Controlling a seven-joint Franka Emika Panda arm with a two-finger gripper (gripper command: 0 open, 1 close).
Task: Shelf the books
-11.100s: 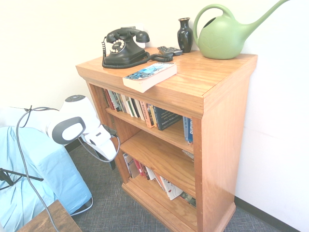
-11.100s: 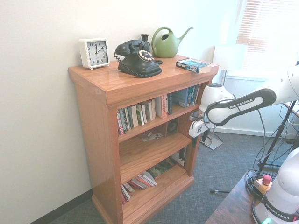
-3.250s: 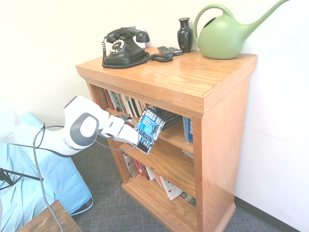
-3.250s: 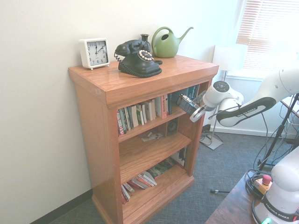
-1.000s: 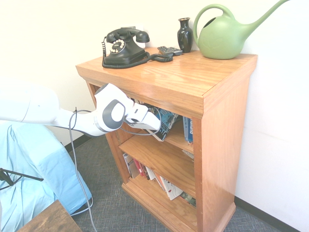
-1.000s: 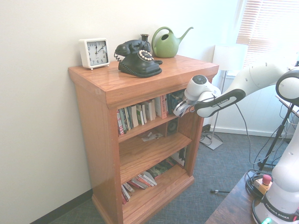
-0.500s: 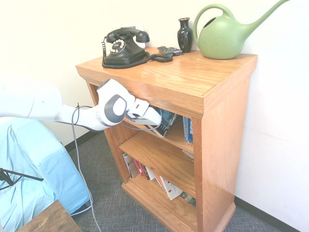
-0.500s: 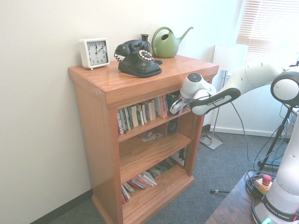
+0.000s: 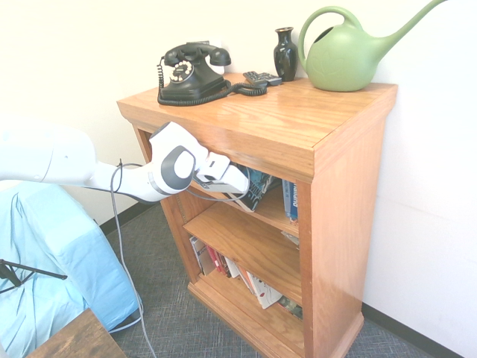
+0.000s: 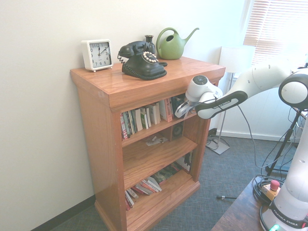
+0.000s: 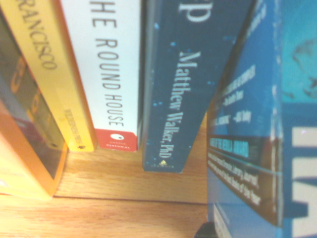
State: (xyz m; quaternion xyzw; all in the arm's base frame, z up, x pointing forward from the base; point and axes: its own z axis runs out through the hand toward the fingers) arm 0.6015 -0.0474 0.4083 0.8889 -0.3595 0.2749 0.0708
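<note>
book [image 9: 260, 186] in top shelf [image 9: 262, 210] | telephone [image 9: 190, 72], watering can [image 9: 345, 52] on bookcase top [image 9: 298, 119]

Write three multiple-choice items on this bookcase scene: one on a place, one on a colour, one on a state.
1. Where is the pincer?
A. Over the bookcase top
B. At the top shelf
C. At the bottom shelf

2. What colour is the watering can?
A. Green
B. Red
C. White

3. How does the Greg Bear book stand?
A. Flat on the bookcase top
B. On the floor
C. Leaning in the top shelf's row

Answers:
1 B: the arm reaches under the bookcase top.
2 A: both exterior views show it green.
3 C: the blue cover tilts among the top-shelf books, and the top carries only the telephone, vase, can, clock and a dark keypad device.
</note>
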